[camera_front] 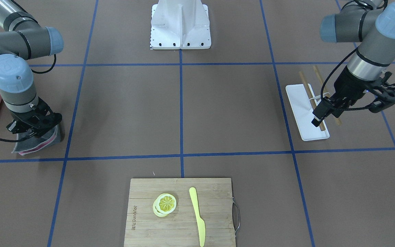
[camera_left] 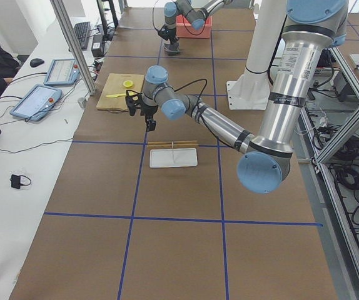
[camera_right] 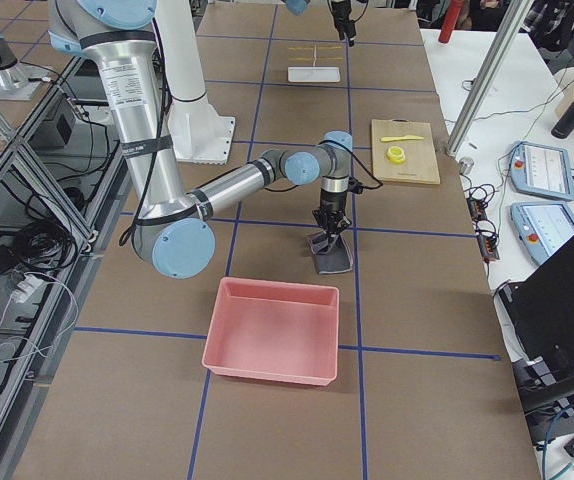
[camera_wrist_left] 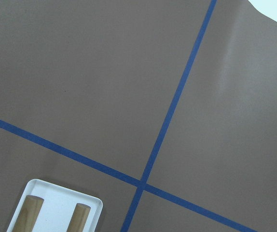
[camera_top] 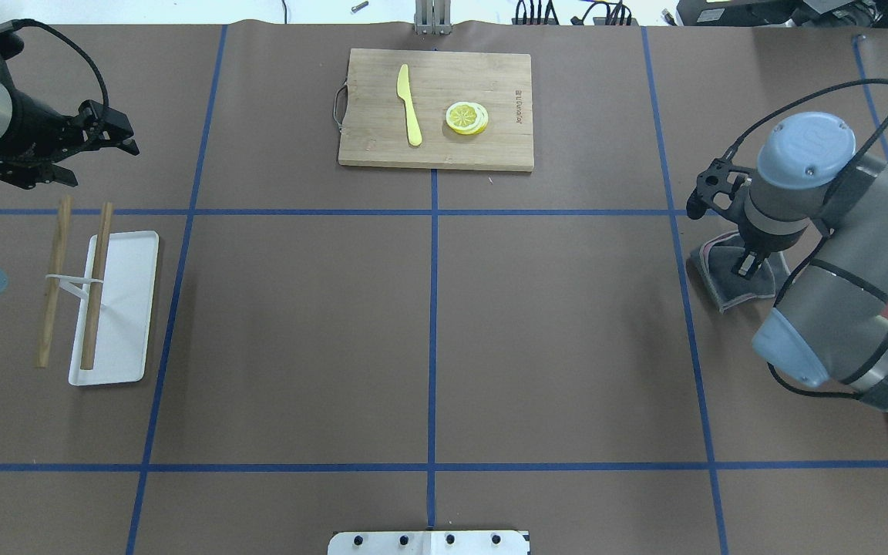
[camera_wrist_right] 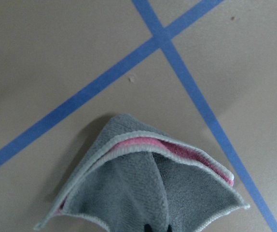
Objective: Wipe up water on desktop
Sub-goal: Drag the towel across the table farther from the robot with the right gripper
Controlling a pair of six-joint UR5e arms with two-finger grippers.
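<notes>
The desktop [camera_top: 552,331] is brown with a grid of blue tape lines. I can make out no water on it in any view. A folded grey cloth with a pink inner side [camera_top: 721,289] lies at the robot's right side, beside a tape line. My right gripper [camera_top: 745,266] points down and is shut on the cloth's top, bunching it into a peak [camera_wrist_right: 129,193]. My left gripper [camera_top: 124,135] hovers open and holds nothing, beyond the far end of the white tray [camera_top: 128,308]. The left wrist view shows taped desktop and a tray corner with two wooden sticks.
A bamboo cutting board [camera_top: 490,154] at the table's far middle carries a yellow knife [camera_top: 409,104] and lemon slices [camera_top: 467,117]. Two wooden sticks [camera_top: 97,285] joined by a white tie lie across the tray. A pink bin [camera_right: 267,330] sits near the right arm.
</notes>
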